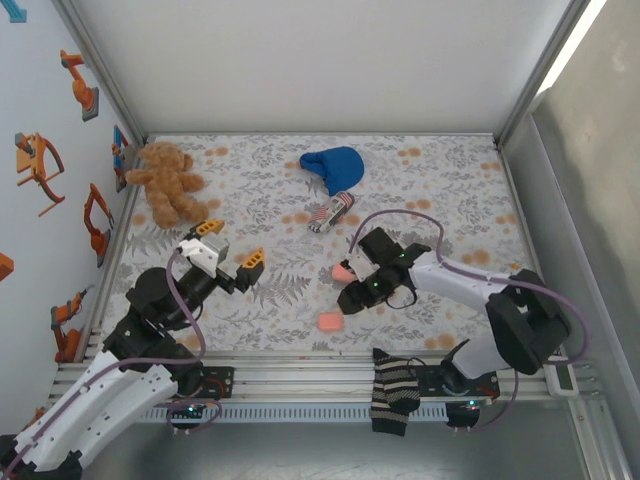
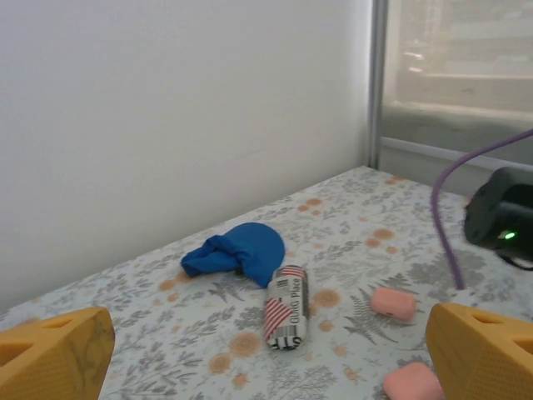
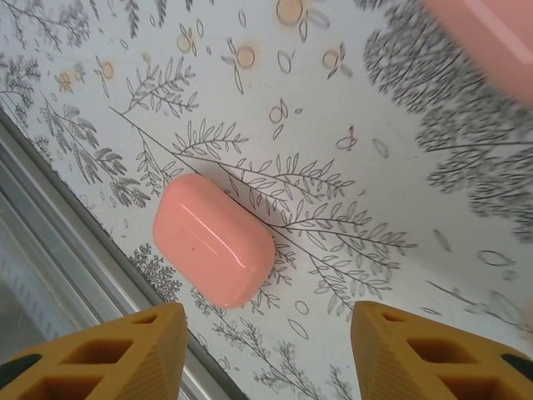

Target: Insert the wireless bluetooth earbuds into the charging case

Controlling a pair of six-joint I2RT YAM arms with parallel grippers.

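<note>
Three closed salmon-pink charging cases lie on the floral cloth. One case (image 1: pixel 329 322) (image 3: pixel 214 240) (image 2: pixel 412 385) is near the front edge. Another case (image 1: pixel 343 271) (image 2: pixel 393 302) (image 3: pixel 483 33) lies just beyond it. The earbuds are out of view. My right gripper (image 1: pixel 347 297) (image 3: pixel 266 350) hovers over the front case, open, with nothing between its yellow fingers (image 3: pixel 125 358). My left gripper (image 1: pixel 230 244) (image 2: pixel 266 367) is open and empty over the left of the table, well apart from all the cases.
A teddy bear (image 1: pixel 168 182) sits at the back left. A blue cloth (image 1: pixel 333 168) (image 2: pixel 237 250) and a rolled printed pouch (image 1: pixel 330 212) (image 2: pixel 286 308) lie at the back middle. A striped sock (image 1: pixel 393 392) hangs over the front rail (image 3: pixel 50 242).
</note>
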